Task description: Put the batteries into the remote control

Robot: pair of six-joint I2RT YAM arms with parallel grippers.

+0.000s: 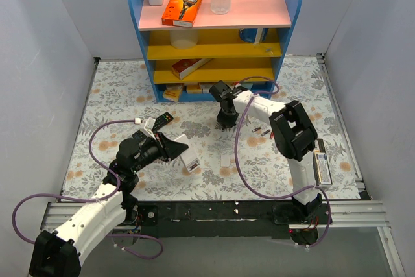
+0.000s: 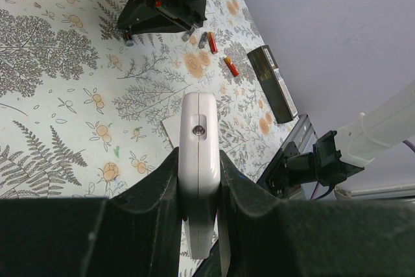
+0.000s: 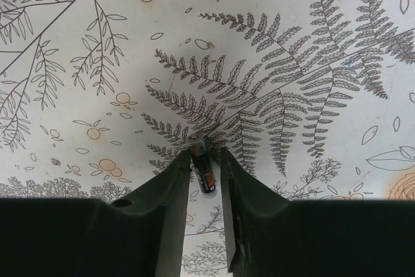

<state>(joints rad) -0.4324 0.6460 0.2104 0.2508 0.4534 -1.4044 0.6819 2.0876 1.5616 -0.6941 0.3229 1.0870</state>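
The white-grey remote control [image 2: 198, 135] stands on its edge between the fingers of my left gripper [image 2: 199, 155], which is shut on it; in the top view the remote [image 1: 190, 158] is at the centre left of the mat. My right gripper [image 3: 206, 154] is down at the mat in the middle [image 1: 225, 123]. Its jaws stand slightly open astride one battery [image 3: 205, 172], which leans on the left finger with a gap to the right one. Several more batteries [image 1: 261, 132] lie loose on the mat to the right of it, also in the left wrist view [image 2: 212, 42].
A blue shelf unit [image 1: 287, 37] with boxes and a bottle stands at the back. A black remote [image 1: 162, 120] lies beside my left arm. A small white piece [image 1: 225, 160] lies in the middle. A long dark box [image 1: 322, 161] lies at the right edge.
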